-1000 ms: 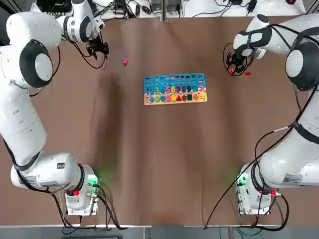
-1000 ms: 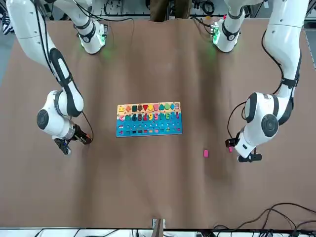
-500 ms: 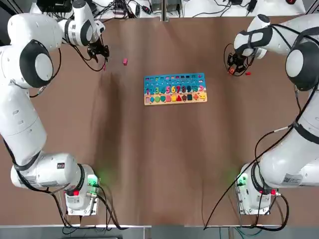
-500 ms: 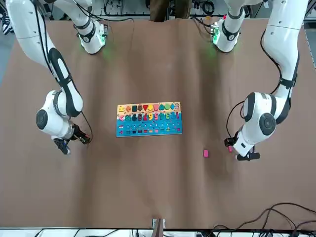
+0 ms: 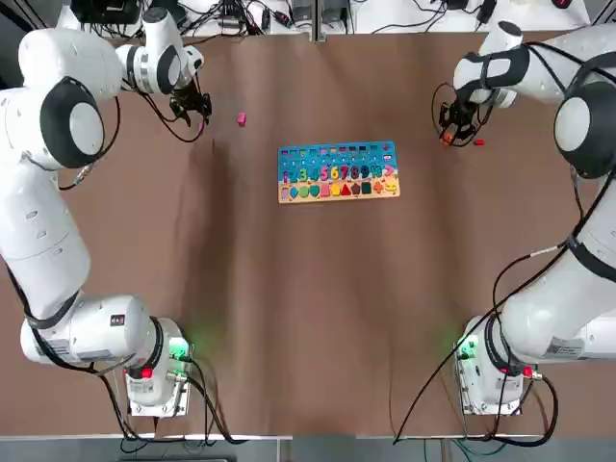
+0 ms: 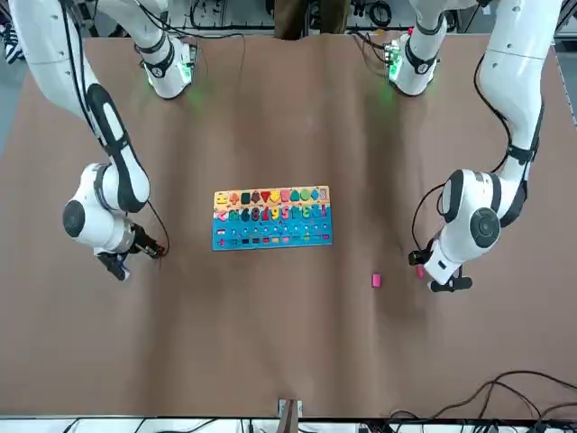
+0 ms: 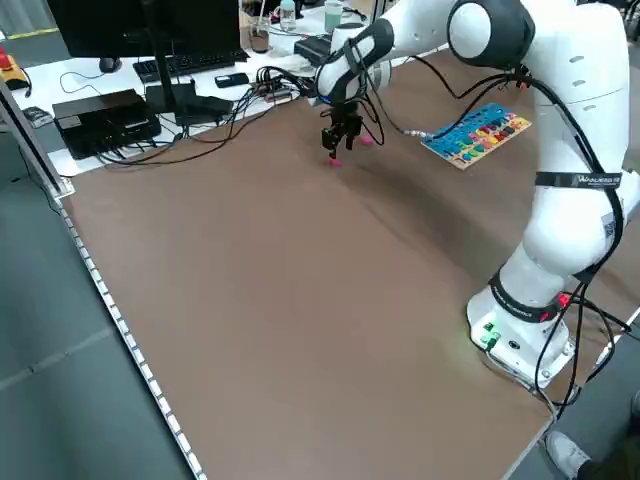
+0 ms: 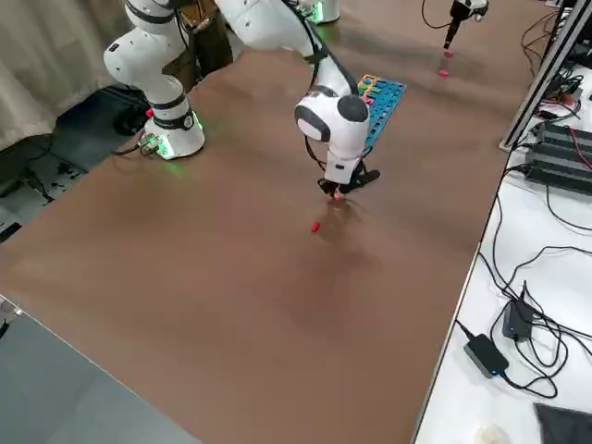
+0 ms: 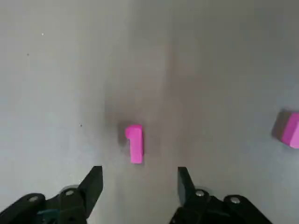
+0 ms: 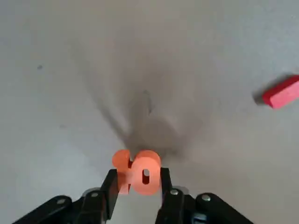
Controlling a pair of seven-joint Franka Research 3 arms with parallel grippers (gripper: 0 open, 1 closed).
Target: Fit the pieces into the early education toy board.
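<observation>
Right gripper clamped on orange "10", shallow pinch, may slip before board. Left gripper apart over pink "1"; off-centre closing could flick it.

Robotics lab: cabled bench, monitor

Your left gripper hangs low with fingers spread; your right gripper points down, fingers clamped together

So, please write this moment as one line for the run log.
left gripper: open above pink piece | right gripper: shut on orange piece | red piece: on table | board: untouched
</observation>
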